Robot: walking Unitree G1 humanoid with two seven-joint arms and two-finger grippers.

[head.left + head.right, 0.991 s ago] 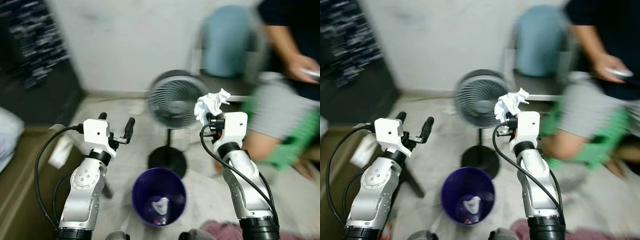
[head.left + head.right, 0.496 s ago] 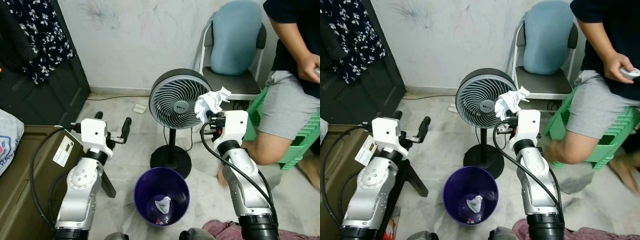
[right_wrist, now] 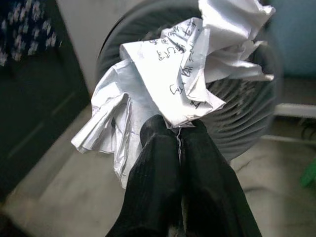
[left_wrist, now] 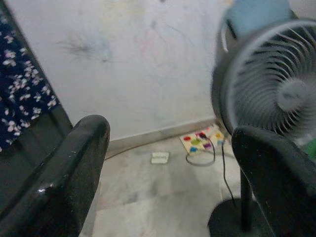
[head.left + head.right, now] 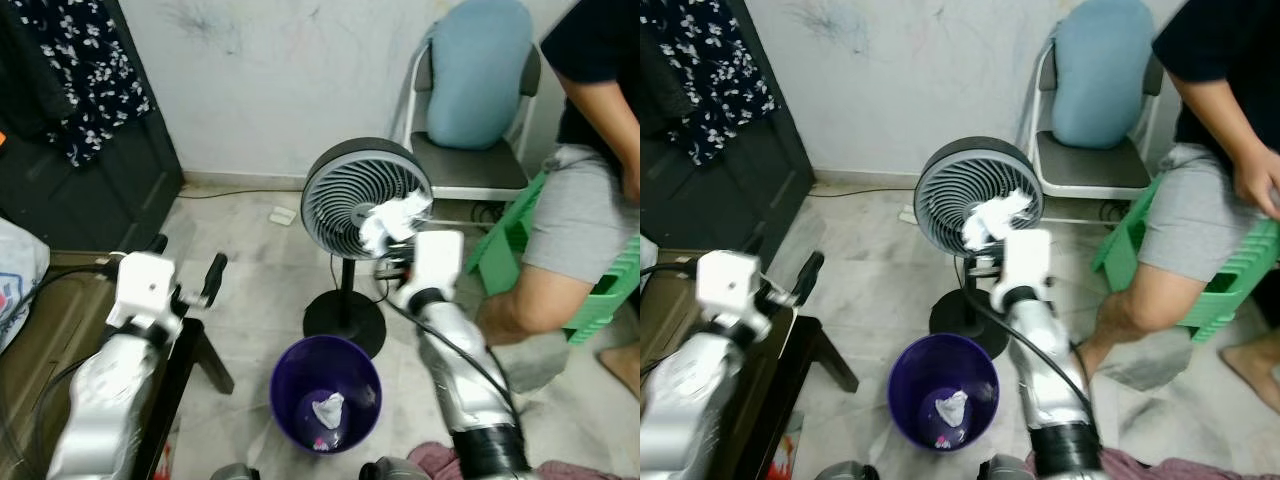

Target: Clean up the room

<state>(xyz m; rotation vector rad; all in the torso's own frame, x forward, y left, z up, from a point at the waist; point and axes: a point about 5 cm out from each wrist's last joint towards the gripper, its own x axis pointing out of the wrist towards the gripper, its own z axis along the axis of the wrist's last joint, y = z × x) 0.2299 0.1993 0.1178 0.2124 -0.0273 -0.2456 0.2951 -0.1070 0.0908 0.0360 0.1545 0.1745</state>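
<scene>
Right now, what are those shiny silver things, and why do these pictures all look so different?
Those silver things are a robot's two arms. The two wide pictures come from cameras in its head, looking down at the floor. The other two come from a small camera on each wrist, looking along the black jaws.

The right gripper has its jaws squeezed shut on a crumpled paper with writing on it. The left gripper has its jaws open and holds nothing.

On the floor stands a purple bin with a scrap of paper already inside. Behind it is a fan on a stand, then a chair with a blue cushion. A person sits on a green stool at the robot's right.
</scene>
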